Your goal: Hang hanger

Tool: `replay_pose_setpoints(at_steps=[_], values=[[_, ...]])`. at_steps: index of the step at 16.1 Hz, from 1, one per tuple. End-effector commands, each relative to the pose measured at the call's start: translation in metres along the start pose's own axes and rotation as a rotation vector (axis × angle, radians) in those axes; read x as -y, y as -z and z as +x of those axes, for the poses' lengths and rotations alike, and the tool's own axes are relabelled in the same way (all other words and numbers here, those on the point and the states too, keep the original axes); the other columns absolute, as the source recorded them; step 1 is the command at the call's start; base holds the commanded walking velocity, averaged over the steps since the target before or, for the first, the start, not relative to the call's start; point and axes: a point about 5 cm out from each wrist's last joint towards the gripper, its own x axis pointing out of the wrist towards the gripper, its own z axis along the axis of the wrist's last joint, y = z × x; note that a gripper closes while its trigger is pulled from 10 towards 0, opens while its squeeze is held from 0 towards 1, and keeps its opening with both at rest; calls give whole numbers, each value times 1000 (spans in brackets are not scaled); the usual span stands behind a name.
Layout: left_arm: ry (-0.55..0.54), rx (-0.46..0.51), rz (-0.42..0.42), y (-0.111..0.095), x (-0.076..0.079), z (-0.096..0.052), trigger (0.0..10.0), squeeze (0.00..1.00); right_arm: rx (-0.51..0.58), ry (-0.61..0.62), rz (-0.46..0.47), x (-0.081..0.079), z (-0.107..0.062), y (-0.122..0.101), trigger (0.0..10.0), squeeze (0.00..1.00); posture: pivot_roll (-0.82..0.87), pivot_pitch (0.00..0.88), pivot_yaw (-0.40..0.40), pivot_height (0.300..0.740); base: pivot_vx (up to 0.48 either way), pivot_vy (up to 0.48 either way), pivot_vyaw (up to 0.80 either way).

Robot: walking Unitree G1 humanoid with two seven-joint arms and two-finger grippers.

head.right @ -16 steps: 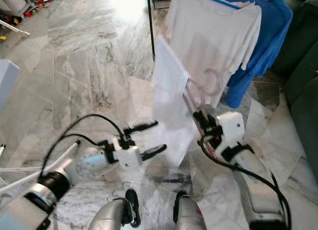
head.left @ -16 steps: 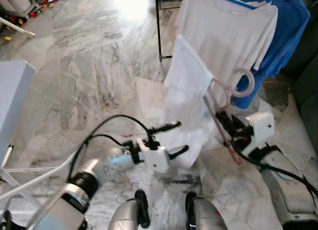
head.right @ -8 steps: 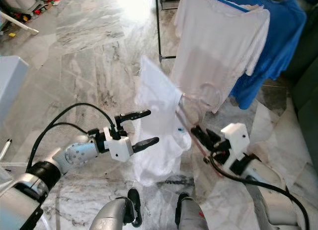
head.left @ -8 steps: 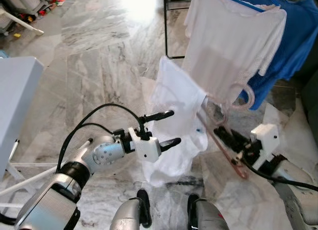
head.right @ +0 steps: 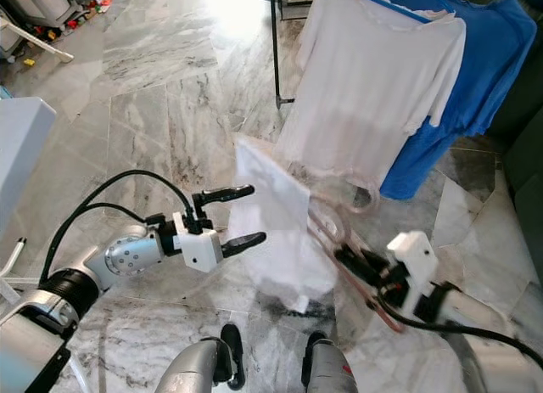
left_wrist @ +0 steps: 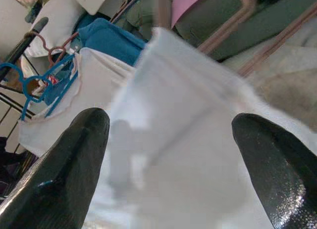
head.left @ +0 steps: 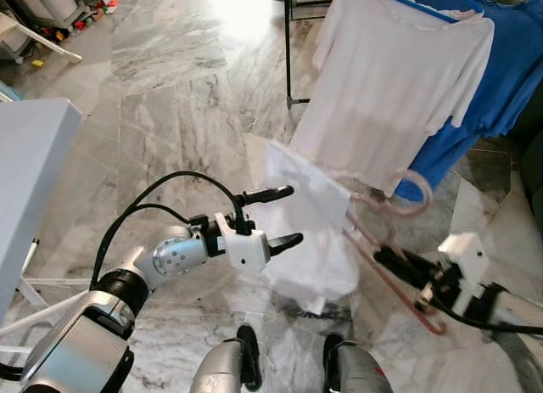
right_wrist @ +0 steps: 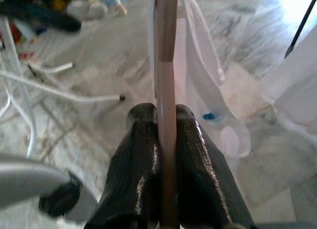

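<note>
Right end effector clamps pink hanger w/ blurry, prob. white garment.

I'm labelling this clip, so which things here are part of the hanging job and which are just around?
Part of the job:
pink hanger, pinched in the shut right pincer
white cloth draped on it
left pincer, open beside the cloth
clothes rack

Just around:
white shirt
blue shirt
clutter

text: none legible | labels: none | numbers: none
</note>
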Motion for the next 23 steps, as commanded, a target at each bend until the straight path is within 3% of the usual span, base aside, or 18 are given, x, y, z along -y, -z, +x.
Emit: replay_pose_setpoints(at_steps=[1,7,11,16,17,18,21,23], values=[[32,-33,3,5,1,-6,10000,1000,-16,-35,-14,-3,-3,3,10000,0,-139,236,122,740,0,0,0],[119,-87,-74,11,17,-5,10000,1000,-95,-52,-102,1,-3,5,10000,0,-148,234,121,740,0,0,0],[230,-131,-177,14,40,-2,10000,1000,-142,-179,-148,-13,8,10,10000,0,-153,238,121,740,0,0,0],[188,-167,-223,18,25,6,10000,1000,-198,-231,-209,-13,10,14,10000,0,-156,240,120,740,0,0,0],[187,-174,-226,18,24,7,10000,655,-203,-234,-215,-13,10,14,10000,0,-156,240,120,740,0,0,0],[225,-201,-267,21,26,6,10000,0,-213,-238,-230,-13,11,15,10000,0,-152,240,120,740,0,0,0],[348,-273,-323,28,36,-1,10000,0,-221,-253,-257,-14,12,15,10000,0,-151,242,122,740,0,0,0],[348,-273,-323,28,36,-1,10000,0,-221,-253,-257,-14,12,15,10000,0,-151,242,122,740,0,0,0]])
